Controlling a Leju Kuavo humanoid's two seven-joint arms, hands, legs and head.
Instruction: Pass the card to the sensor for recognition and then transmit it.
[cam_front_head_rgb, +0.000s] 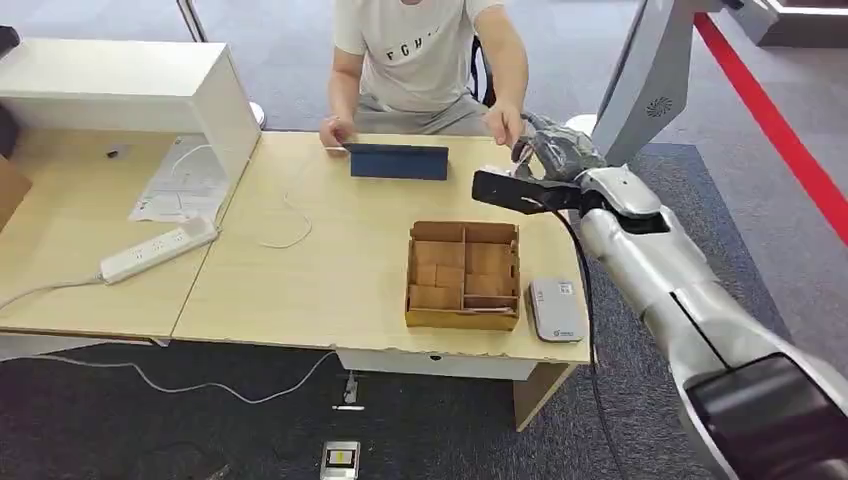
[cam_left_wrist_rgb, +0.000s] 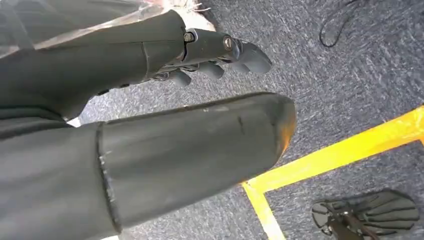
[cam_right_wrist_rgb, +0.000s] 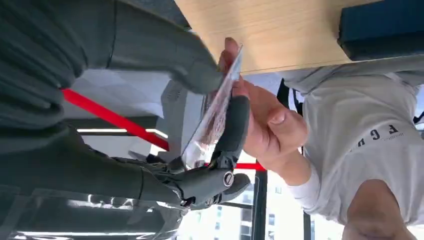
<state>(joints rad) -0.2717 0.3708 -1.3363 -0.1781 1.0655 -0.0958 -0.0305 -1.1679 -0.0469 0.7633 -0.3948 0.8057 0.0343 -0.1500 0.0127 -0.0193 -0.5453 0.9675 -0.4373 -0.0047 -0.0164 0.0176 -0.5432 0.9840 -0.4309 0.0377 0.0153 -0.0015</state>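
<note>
My right hand (cam_front_head_rgb: 556, 150) is raised over the table's far right edge. In the right wrist view this hand (cam_right_wrist_rgb: 165, 55) pinches a thin printed card (cam_right_wrist_rgb: 212, 120) between thumb and fingers (cam_right_wrist_rgb: 234, 127). The seated person's hand (cam_right_wrist_rgb: 267, 125) touches the card's far side, fingers on its edge. The small grey-white card sensor (cam_front_head_rgb: 556, 308) lies flat near the table's front right corner, well below my hand. My left hand (cam_left_wrist_rgb: 190, 145) hangs beside my body over the carpet, holding nothing, its fingers (cam_left_wrist_rgb: 225, 50) apart from the thumb.
A compartmented cardboard box (cam_front_head_rgb: 463, 275) sits left of the sensor. A dark blue case (cam_front_head_rgb: 398, 161) lies before the person (cam_front_head_rgb: 420, 50). A power strip (cam_front_head_rgb: 158, 250), a white cable (cam_front_head_rgb: 290, 225) and papers (cam_front_head_rgb: 180, 180) lie to the left, by a white shelf (cam_front_head_rgb: 120, 85).
</note>
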